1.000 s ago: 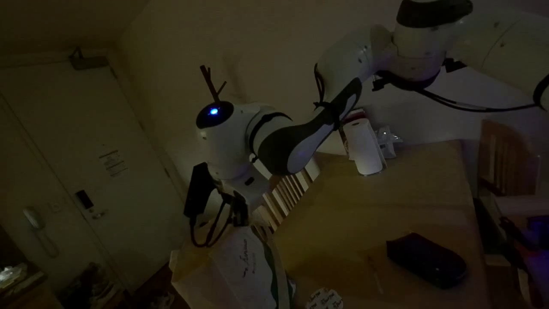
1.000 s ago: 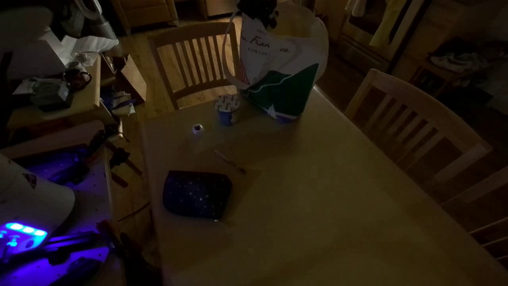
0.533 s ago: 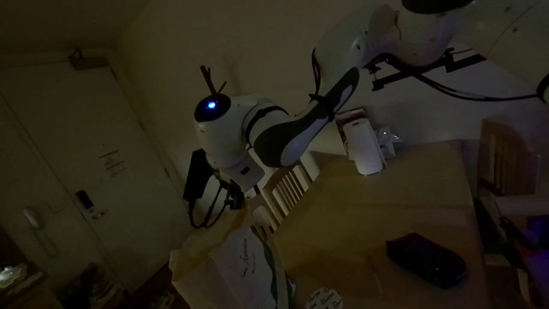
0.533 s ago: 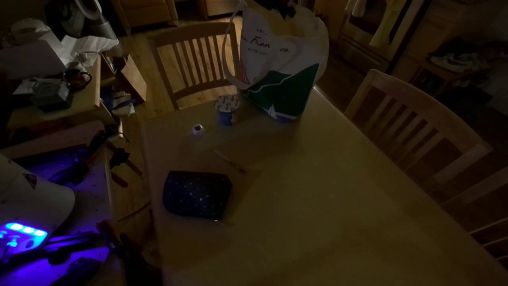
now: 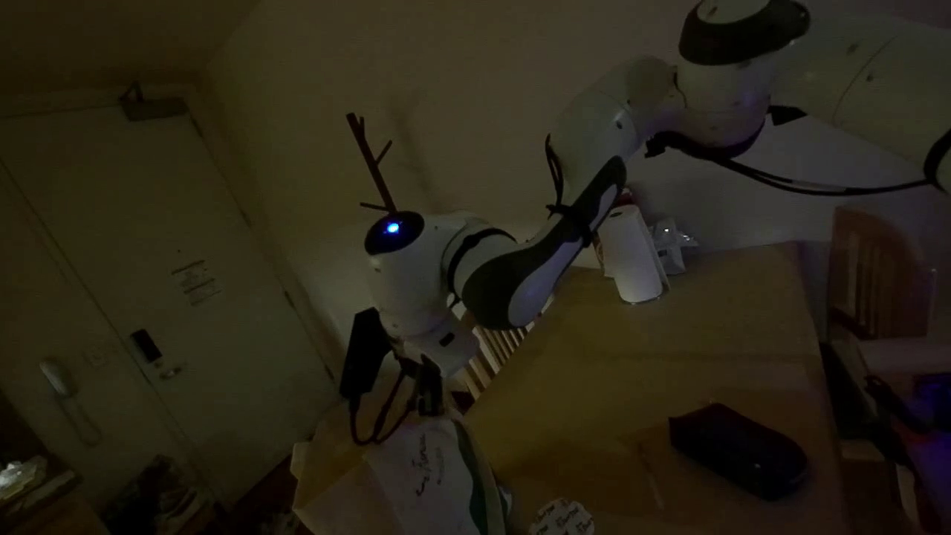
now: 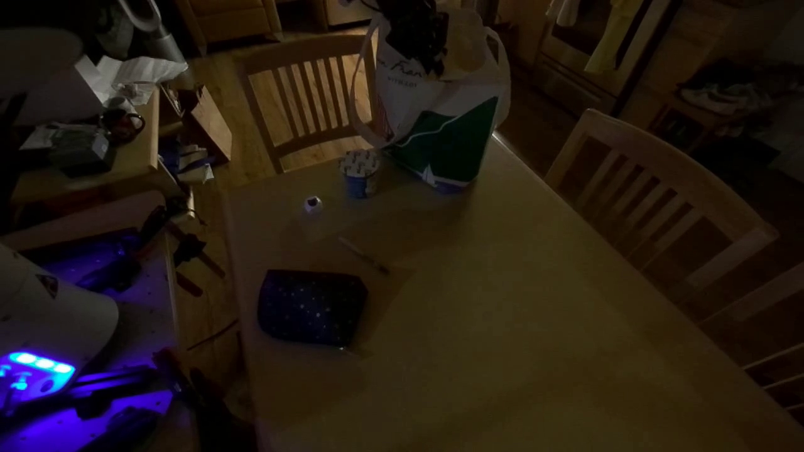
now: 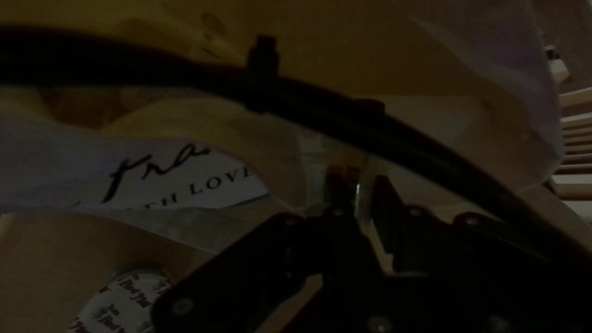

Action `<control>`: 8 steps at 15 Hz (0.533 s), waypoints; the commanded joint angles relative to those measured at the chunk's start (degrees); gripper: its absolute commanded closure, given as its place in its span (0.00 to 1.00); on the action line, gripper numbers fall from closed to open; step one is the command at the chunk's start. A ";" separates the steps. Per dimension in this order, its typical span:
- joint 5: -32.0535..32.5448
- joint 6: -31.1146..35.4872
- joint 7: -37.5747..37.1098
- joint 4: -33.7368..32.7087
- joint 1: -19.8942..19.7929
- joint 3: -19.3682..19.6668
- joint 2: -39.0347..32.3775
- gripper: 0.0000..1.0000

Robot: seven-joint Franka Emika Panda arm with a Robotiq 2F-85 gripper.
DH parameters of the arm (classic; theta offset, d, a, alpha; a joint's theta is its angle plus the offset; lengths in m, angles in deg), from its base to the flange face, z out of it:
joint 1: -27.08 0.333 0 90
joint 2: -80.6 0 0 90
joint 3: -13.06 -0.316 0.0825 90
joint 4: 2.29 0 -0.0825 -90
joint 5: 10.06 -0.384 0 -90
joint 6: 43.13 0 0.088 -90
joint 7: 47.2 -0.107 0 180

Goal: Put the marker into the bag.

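Observation:
The bag is white with a green print and "Fran" lettering. It stands open at the table's far end in an exterior view [image 6: 455, 135] and also shows in the wrist view [image 7: 185, 185]. A thin pen-like object [image 6: 364, 254] lies on the table, apart from the gripper. My gripper [image 6: 433, 63] is at the bag's mouth, over its printed side. In the wrist view its fingers [image 7: 360, 187] are close together, with a pale, glinting strip between them. It is too dark to tell whether that strip is held or is part of the bag.
A dark blue speckled pouch [image 6: 312, 307] lies near the pen-like object. A tub with a patterned lid [image 6: 360, 172] stands beside the bag, and a small white object [image 6: 313, 204] lies near it. Chairs [image 6: 659, 201] surround the table. A paper towel roll [image 5: 631, 256] stands farther off.
My gripper rose above the bag half a second ago and is now lower, at its printed side. The bag's upper part has shifted slightly and its handle now stands out. I can't tell whether the pale strip has moved with the gripper.

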 commanded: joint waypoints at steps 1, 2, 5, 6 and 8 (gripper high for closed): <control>2.77 0.60 0.00 2.13 -1.31 -1.69 -3.15 0.93; 2.82 0.70 0.00 2.44 -1.19 -1.51 -2.75 0.93; -3.62 6.77 0.00 2.37 2.33 6.03 7.41 0.93; 3.58 0.00 0.00 2.20 -0.01 -0.80 -0.31 0.93; -2.13 7.84 0.00 2.36 3.41 7.34 10.18 0.93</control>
